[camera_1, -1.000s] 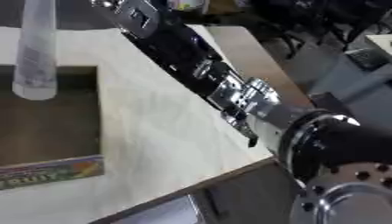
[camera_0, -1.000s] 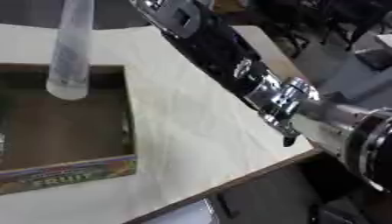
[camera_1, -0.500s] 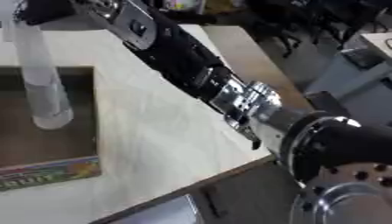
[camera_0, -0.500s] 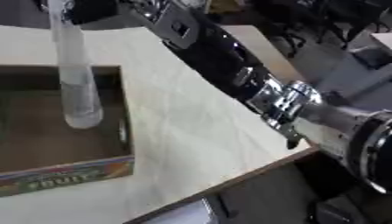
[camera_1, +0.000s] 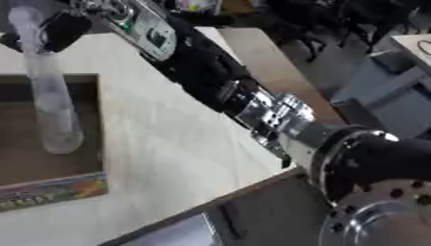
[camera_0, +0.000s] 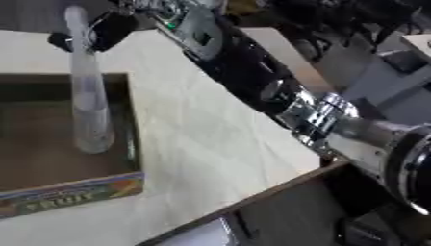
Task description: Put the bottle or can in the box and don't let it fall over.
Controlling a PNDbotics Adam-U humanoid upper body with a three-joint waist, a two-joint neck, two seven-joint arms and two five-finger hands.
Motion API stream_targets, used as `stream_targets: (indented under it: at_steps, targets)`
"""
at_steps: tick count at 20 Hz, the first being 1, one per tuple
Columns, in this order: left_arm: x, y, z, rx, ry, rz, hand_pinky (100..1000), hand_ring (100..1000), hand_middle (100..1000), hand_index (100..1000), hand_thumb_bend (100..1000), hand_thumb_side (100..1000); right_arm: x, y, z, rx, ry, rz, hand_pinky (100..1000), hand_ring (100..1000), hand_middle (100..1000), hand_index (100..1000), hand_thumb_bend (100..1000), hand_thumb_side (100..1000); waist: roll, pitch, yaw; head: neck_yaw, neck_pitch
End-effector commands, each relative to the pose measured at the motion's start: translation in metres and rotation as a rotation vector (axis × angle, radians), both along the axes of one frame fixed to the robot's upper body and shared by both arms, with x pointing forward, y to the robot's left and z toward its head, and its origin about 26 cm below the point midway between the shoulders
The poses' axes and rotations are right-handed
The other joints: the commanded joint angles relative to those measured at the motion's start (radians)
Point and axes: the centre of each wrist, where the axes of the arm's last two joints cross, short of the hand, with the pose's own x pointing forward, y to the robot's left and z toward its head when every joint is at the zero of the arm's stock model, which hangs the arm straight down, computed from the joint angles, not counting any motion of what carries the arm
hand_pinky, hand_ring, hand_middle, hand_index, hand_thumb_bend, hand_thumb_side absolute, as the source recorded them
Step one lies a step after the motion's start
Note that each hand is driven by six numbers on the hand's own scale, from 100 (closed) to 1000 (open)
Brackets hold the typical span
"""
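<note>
Bottle (camera_0: pixel 87 103): tall, clear and slim, at the left of the frame, standing upright with its base inside the box, close to the right wall; contents not readable through the blur.
Bottle top: up at the upper left, between the dark fingers; cap or bare neck, cannot tell.
Right hand (camera_0: pixel 103 30): at the upper left, black fingers curled round the bottle's upper end, gripping it; palm mostly hidden behind the bottle and blurred.
Right arm (camera_0: pixel 252 84): black with silver joints, running from the lower right up to the upper left, blocking part of the table's far side.
Left hand: in neither view.
Box (camera_0: pixel 133 144): open brown cardboard, cut off by the left edge; colourful printed front panel at lower left, lettering only partly legible.
Table (camera_0: pixel 210 144): pale wood surface, front edge crossing the lower right.
</note>
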Motion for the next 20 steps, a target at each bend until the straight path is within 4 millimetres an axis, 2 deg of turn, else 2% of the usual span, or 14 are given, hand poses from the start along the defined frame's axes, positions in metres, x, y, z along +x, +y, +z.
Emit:
stream_targets:
  at_steps: [1, 11, 15, 17, 18, 19, 20]
  targets:
    - [-0.004, 0.001, 0.009, 0.013, -0.026, 0.007, 675, 504, 772, 857, 146, 734, -0.01, -0.001, 0.014, -0.046, -0.026, 0.02, 999, 1000, 1000, 1000, 346, 175, 0.017, -0.023, -0.003, 0.002, 0.006]
    - [-0.004, 0.002, 0.007, 0.006, -0.019, 0.014, 674, 505, 778, 857, 146, 734, -0.016, 0.0, -0.016, -0.078, 0.059, 0.037, 1000, 1000, 1000, 1000, 304, 225, 0.02, -0.03, -0.012, 0.01, 0.006]
    - [-0.004, 0.002, 0.006, 0.003, -0.017, 0.018, 673, 503, 778, 857, 144, 734, -0.017, 0.004, -0.023, -0.07, 0.083, 0.056, 1000, 1000, 1000, 1000, 239, 274, 0.023, -0.03, -0.011, 0.01, 0.006]
    - [-0.005, 0.003, 0.004, 0.003, -0.01, 0.024, 672, 501, 778, 858, 144, 735, -0.02, 0.005, -0.024, -0.063, 0.095, 0.074, 1000, 1000, 1000, 1000, 142, 403, 0.024, -0.031, -0.014, 0.012, 0.006]
    - [-0.005, 0.003, 0.003, 0.003, -0.008, 0.027, 672, 501, 778, 858, 145, 736, -0.021, 0.005, -0.024, -0.056, 0.102, 0.083, 1000, 1000, 1000, 1000, 100, 526, 0.024, -0.032, -0.015, 0.013, 0.006]
    - [-0.005, 0.003, 0.003, 0.003, -0.006, 0.028, 672, 501, 778, 858, 145, 736, -0.023, 0.005, -0.025, -0.049, 0.111, 0.093, 1000, 1000, 1000, 1000, 100, 589, 0.025, -0.033, -0.017, 0.015, 0.006]
    - [-0.005, 0.003, 0.002, 0.004, -0.004, 0.029, 672, 500, 779, 858, 144, 736, -0.024, 0.005, -0.025, -0.042, 0.124, 0.104, 1000, 1000, 1000, 1000, 100, 740, 0.025, -0.034, -0.019, 0.016, 0.006]
